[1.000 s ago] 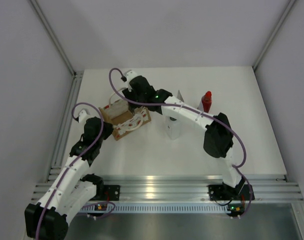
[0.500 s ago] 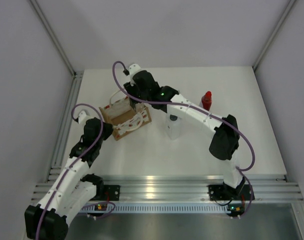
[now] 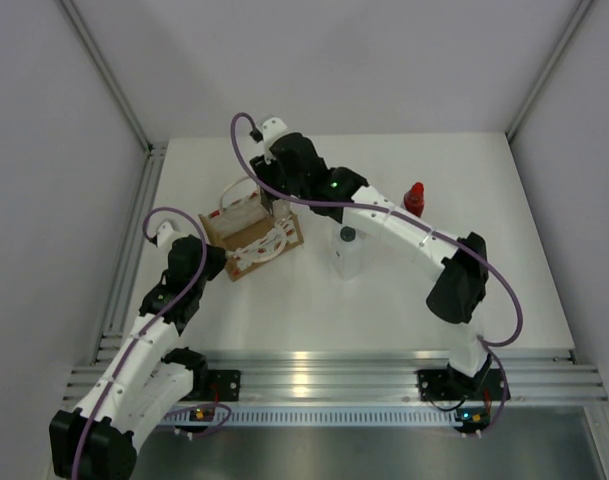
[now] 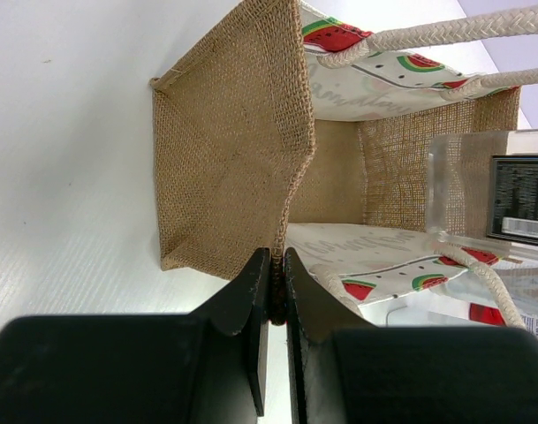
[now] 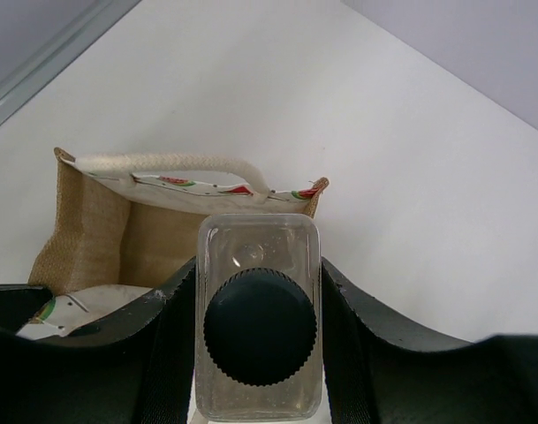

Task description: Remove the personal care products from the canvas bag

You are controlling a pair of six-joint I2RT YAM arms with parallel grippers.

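Observation:
The tan canvas bag (image 3: 252, 238) with white loop handles stands upright, mouth open; the left wrist view shows it too (image 4: 233, 150). My left gripper (image 4: 277, 262) is shut on the bag's woven edge, at the bag's near-left corner in the top view (image 3: 220, 260). My right gripper (image 5: 260, 267) is shut on the pale dark-capped bottle (image 5: 260, 327) and holds it just above the bag's mouth (image 3: 270, 206). The left wrist view shows that bottle (image 4: 507, 194) at the bag's opening. The red bottle (image 3: 414, 200) and the white grey-capped bottle (image 3: 348, 250) stand on the table. The flat tube is hidden.
The white table (image 3: 284, 310) is bounded by grey walls at the back and sides and a metal rail (image 3: 334, 375) at the front. My right arm (image 3: 404, 235) stretches across the middle, over the two standing bottles.
My right gripper has moved back and up from the bag's mouth with the dark-capped bottle in it. The left gripper and the bag have stayed put.

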